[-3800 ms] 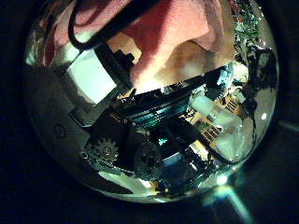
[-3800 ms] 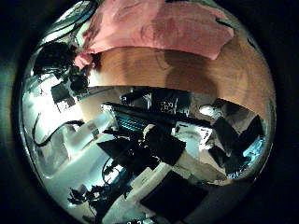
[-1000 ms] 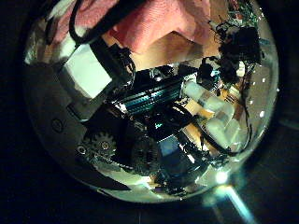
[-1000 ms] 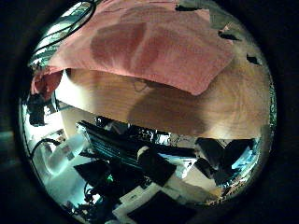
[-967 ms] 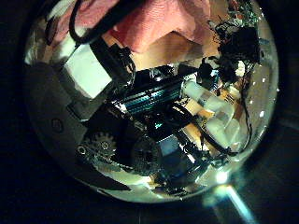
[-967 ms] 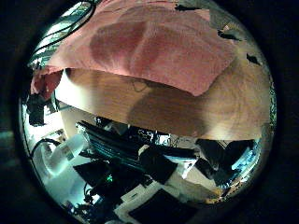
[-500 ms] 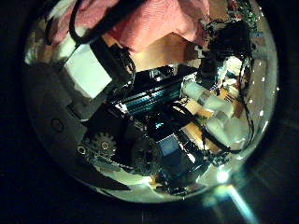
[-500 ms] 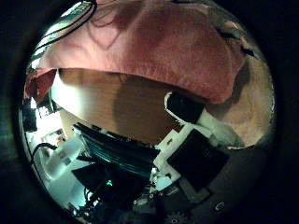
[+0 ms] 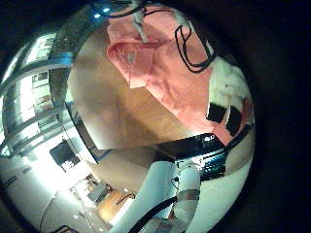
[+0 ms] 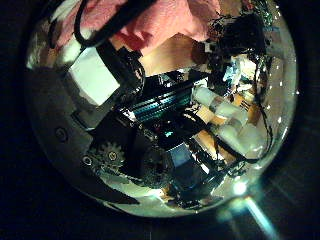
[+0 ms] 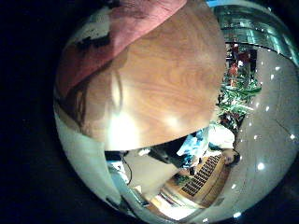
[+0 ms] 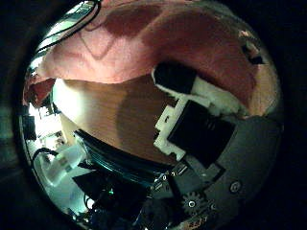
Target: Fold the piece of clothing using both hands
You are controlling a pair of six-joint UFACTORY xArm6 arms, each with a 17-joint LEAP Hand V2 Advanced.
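Pink cloth: the garment [image 12: 163,43] lies flat on the wooden table [image 12: 115,110], close under the right palm; its hem runs just inside the table's near edge.
Right hand: a finger [image 12: 197,110] of the right hand [image 12: 206,144] is bent across the view over the hem. No cloth shows caught in it. Grip: cannot tell.
Left hand: left hand [image 10: 105,80] is over one end of the garment [image 10: 165,20], its fingers partly curled. Whether they pinch cloth is hidden. Grip: cannot tell.
Far side: in the left little finger side palm view, the garment [image 9: 160,63] is spread along the table [image 9: 102,97]. One white-and-black hand [image 9: 228,107] sits at its edge.
Risk 1: the right finger may close on the bare table beside the hem and lift nothing. Cause: thin cloth lying flat.
Risk 2: if only one hand takes hold, the fold could skew or drag the garment off the table edge.
Change: half a second ago the right finger reached only partway in. It now stands larger and farther across the hem. The garment is nearer that palm than a second ago.
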